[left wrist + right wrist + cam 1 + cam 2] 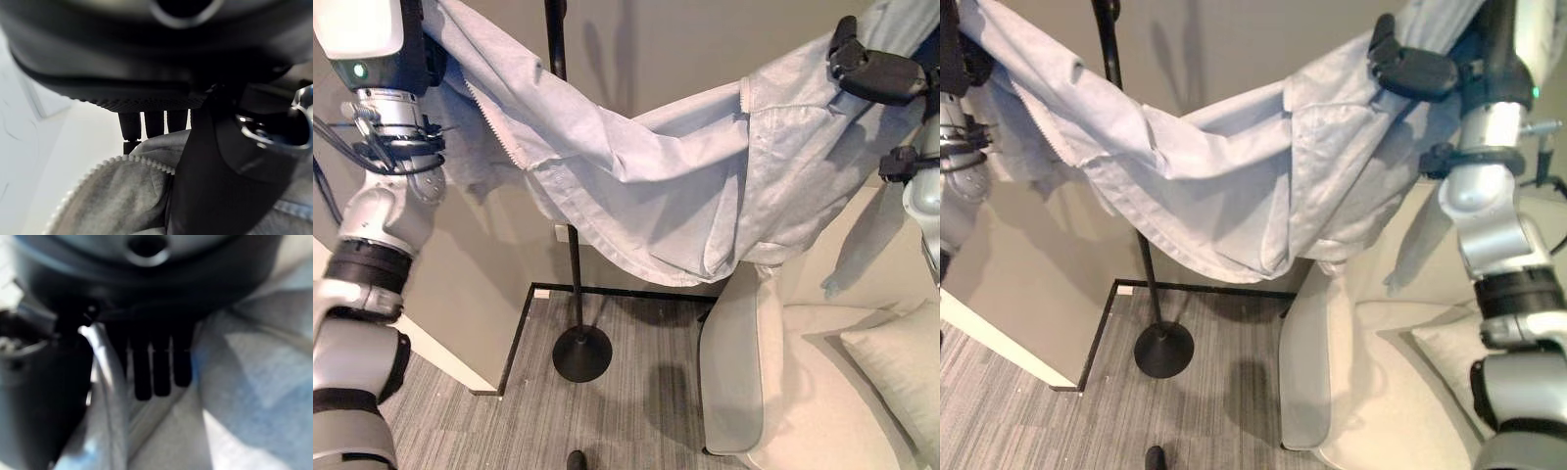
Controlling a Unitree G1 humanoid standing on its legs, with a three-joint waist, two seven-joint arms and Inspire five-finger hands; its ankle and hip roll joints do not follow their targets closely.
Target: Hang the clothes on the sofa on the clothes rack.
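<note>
A pale blue-grey zip jacket hangs spread in the air between my two raised hands and sags in the middle. My left hand is up at the far left, shut on one end of it; the left wrist view shows its fingers and thumb pinching cloth beside the zipper teeth. My right hand is high on the right, curled over the other end, with its fingers pressed into the fabric. The black clothes rack pole stands behind the jacket on a round base.
A cream sofa with a cushion sits at the lower right, under the jacket's right end. A beige wall corner juts out at the left. Grey carpet lies open between wall and sofa.
</note>
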